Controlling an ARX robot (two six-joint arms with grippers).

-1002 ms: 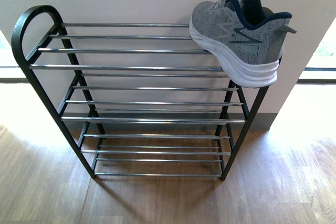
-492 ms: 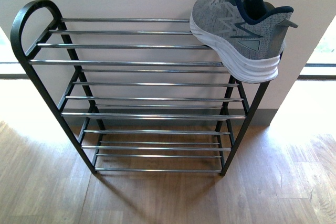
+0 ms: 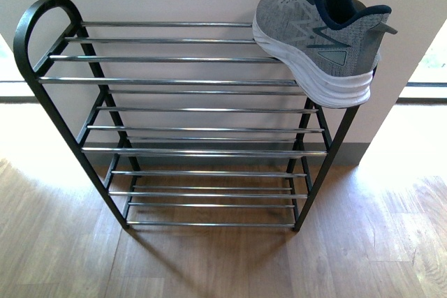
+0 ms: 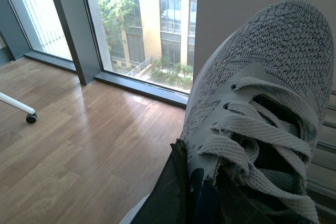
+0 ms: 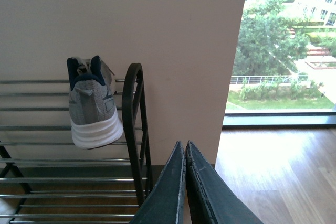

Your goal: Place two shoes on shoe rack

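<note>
The rack (image 3: pixel 174 81), with one grey sneaker (image 3: pixel 318 40) resting on the right end of its top tier, has merely shifted up the front view, so half remains: left jaws clenched on a second sneaker (image 4: pixel 273 61) near the rack, right jaws closed empty.

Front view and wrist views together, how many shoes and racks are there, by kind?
Grey sneakers: 2, the racked sneaker and the held sneaker
Shoe rack: 1
Total: 3
</note>
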